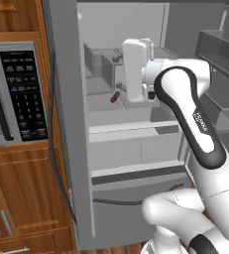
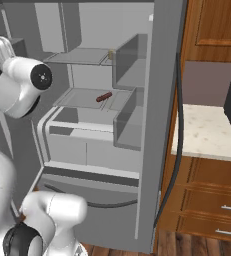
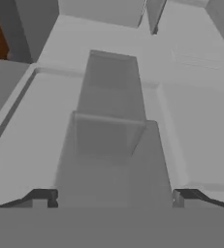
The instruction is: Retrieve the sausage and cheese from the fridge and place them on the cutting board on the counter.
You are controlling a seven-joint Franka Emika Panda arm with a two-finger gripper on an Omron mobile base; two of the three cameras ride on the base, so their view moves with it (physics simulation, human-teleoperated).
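While the gripper point(image 3: 113, 198) stands released, jaws wide and holding nothing, it points at grey fridge point(image 2: 162, 125) bins; the sausage point(image 2: 104, 97) lies farther back on the middle shelf, cheese point(image 2: 110, 54) above; a misaimed reach could strike a bin or roll the sausage away.

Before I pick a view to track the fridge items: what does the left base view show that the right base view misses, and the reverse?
Left base view alone: the black oven panel set in wood beside the fridge. Right base view alone: the counter beyond the open door, and a small pale item, probably the cheese, on the upper shelf. Both: the open fridge, the arm and the sausage on the middle shelf.
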